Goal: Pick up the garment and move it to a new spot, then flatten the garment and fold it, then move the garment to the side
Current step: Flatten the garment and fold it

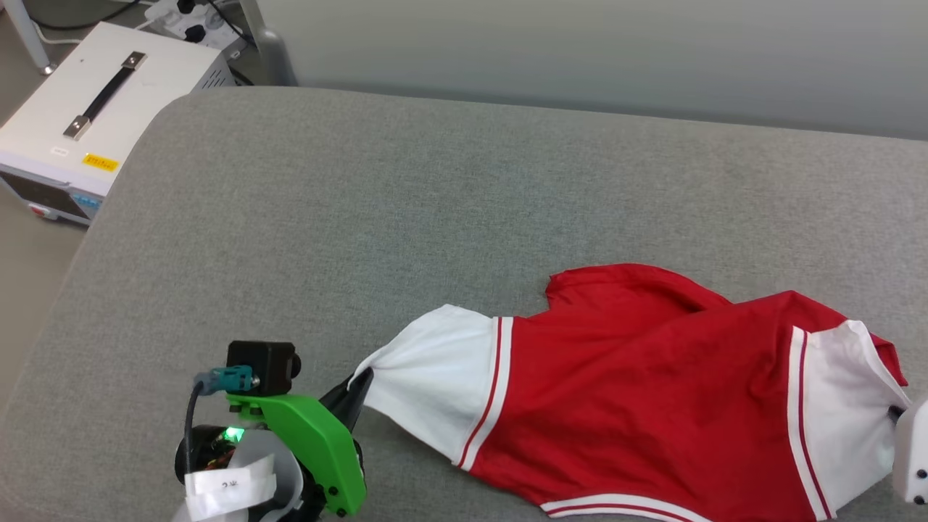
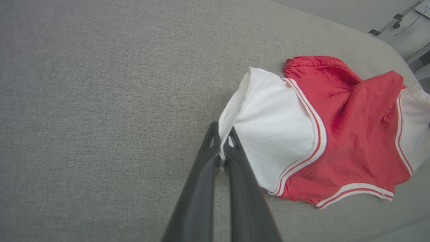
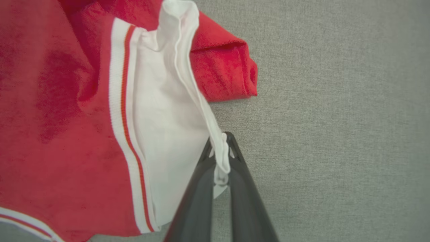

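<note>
As I look down from the head camera, the garment (image 1: 638,391) lies stretched across the right half of the grey upholstered surface (image 1: 362,217), with its red body in the middle and a white sleeve at each end. The left tool (image 1: 357,397) sits at the lower left, its dark fingers closed on the cuff of the left-hand sleeve (image 1: 435,377). At the right edge I see a pale housing (image 1: 915,453) touching the other sleeve. The fingers there are mostly cut off, so from this angle I can't be sure of the grip. A white box with a black handle (image 1: 109,94) stands on the floor beyond the far left corner.

From the left wrist camera, the two fingers meet at their tips with a fold of white cuff pinched between them. The sleeve fans out from that point toward the striped trim and the rumpled red body, which rests on the grey fabric.

From the right wrist camera, the right tool (image 3: 221,158) is narrowed onto the hem of the second white sleeve (image 3: 161,111), and a strip of cloth runs down between the fingers. A folded red flap (image 3: 225,74) lies just beyond that sleeve, flat on the surface.
</note>
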Controlling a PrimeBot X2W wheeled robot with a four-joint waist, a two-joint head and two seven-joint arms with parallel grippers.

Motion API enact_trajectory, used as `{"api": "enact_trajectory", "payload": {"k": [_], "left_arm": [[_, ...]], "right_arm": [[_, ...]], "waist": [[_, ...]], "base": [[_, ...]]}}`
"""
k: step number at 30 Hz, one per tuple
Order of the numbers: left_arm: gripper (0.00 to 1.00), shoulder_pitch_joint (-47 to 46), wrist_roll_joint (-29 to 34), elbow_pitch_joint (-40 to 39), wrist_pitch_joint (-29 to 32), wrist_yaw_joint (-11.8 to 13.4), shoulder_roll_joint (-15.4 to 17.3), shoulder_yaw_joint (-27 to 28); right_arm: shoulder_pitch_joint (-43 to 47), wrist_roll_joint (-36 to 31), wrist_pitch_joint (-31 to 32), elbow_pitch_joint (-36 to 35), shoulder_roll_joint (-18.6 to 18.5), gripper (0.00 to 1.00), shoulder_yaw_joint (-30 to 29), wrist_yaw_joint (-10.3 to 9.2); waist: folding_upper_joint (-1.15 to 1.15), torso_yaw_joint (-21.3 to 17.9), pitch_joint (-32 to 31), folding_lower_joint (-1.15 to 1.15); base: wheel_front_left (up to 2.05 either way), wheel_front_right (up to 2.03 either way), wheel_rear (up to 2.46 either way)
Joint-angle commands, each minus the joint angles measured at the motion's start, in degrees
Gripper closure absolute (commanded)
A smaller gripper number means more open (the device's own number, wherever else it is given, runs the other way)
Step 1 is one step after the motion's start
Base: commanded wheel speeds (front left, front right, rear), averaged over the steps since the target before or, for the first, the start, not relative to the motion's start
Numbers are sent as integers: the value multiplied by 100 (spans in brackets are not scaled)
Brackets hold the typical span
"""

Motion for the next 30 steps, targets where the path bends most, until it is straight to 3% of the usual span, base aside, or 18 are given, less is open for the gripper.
{"api": "enact_trajectory", "payload": {"k": [1, 7, 15, 22, 30], "left_arm": [[100, 37, -113, -96, -46, -36, 53, 85], [100, -136, -180, -438, -22, -75, 295, 334], [100, -774, -352, -969, 286, -122, 680, 718], [100, -1551, -500, -1330, 549, -118, 948, 1022], [100, -2389, -589, -1403, 615, -195, 1195, 1277]], "right_arm": [[1, 178, 88, -275, -89, 100, -23, -3], [-299, 805, 500, -1124, -341, 100, -228, -3], [-1194, 1332, 926, -1563, -619, 100, -586, -3], [-2224, 1570, 891, -1456, -747, 100, -505, -3], [-3374, 1541, 336, -895, -913, 100, -76, -3]], "waist": [[0, -211, -265, 0], [0, -401, -482, 0], [0, -548, -653, 0], [0, -615, -637, 0], [0, -717, -388, 0]], "base": [[0, 0, 0], [0, 0, 0], [0, 0, 0], [0, 0, 0], [0, 0, 0]]}}
